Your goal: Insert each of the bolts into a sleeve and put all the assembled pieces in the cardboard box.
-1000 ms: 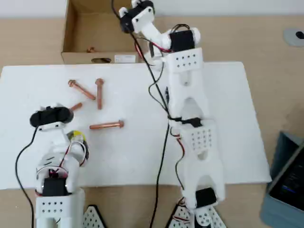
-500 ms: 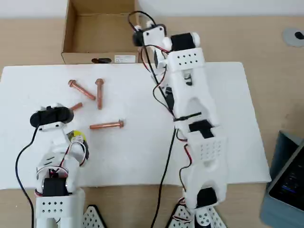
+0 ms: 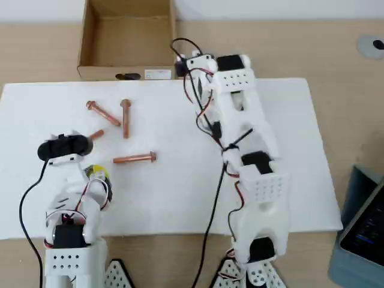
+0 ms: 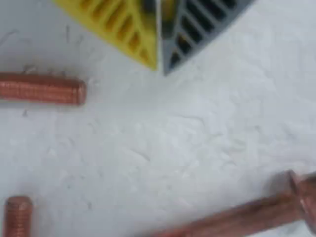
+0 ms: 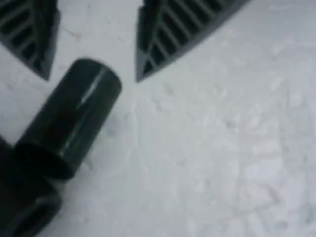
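Observation:
Several copper bolts lie on the white mat (image 3: 300, 180): two headed ones (image 3: 102, 113) (image 3: 125, 117), a longer one (image 3: 135, 158) and a short one (image 3: 96, 135). My left gripper (image 4: 159, 61) is shut with nothing in it, its yellow and grey fingers pressed together just above the mat among bolt ends (image 4: 42, 88) (image 4: 247, 217). It shows at the near left (image 3: 95, 173). My right gripper (image 5: 94, 75) hangs open low over the mat. A black sleeve (image 5: 74, 128) lies with its end between the fingers, untouched. The cardboard box (image 3: 84, 42) stands at the back.
The right arm (image 3: 240, 120) stretches from the near edge to the mat's far edge beside the box's near corner, trailing black cables. A grey device (image 3: 363, 234) sits off the mat at the near right. The mat's right edge is bare.
The right arm has drawn back from over the box and come down to the mat's far edge. A copper piece seen inside the box earlier is out of sight now. The left arm has kept still.

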Motion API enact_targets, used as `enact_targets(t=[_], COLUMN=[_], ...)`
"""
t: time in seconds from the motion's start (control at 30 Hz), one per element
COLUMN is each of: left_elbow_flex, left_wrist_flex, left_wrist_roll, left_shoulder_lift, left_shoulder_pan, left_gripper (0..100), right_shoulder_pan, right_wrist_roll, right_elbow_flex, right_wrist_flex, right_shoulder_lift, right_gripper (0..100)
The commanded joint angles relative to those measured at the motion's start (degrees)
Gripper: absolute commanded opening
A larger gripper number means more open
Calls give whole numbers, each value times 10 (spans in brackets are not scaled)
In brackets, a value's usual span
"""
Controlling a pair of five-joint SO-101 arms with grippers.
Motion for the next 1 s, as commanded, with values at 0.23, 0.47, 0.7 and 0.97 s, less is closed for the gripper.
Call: enact_targets(t=[0.23, 0.47, 0.7, 0.97], left_elbow_flex=[-4, -4, -4, -4], left_wrist_flex=[0, 0, 0, 0], left_wrist_roll=[0, 0, 0, 0], left_shoulder_lift=[-5, -5, -5, -5], left_shoulder_pan=[-4, -4, -4, -3], left_gripper=[2, 2, 2, 2], right_shoulder_pan=[11, 11, 10, 7], right_wrist_roll=[-4, -4, 1, 2], right_elbow_flex=[80, 156, 184, 141], right_wrist_flex=[-77, -131, -162, -140], right_shoulder_lift=[-46, -46, -47, -51], right_gripper=[136, 135, 51, 11])
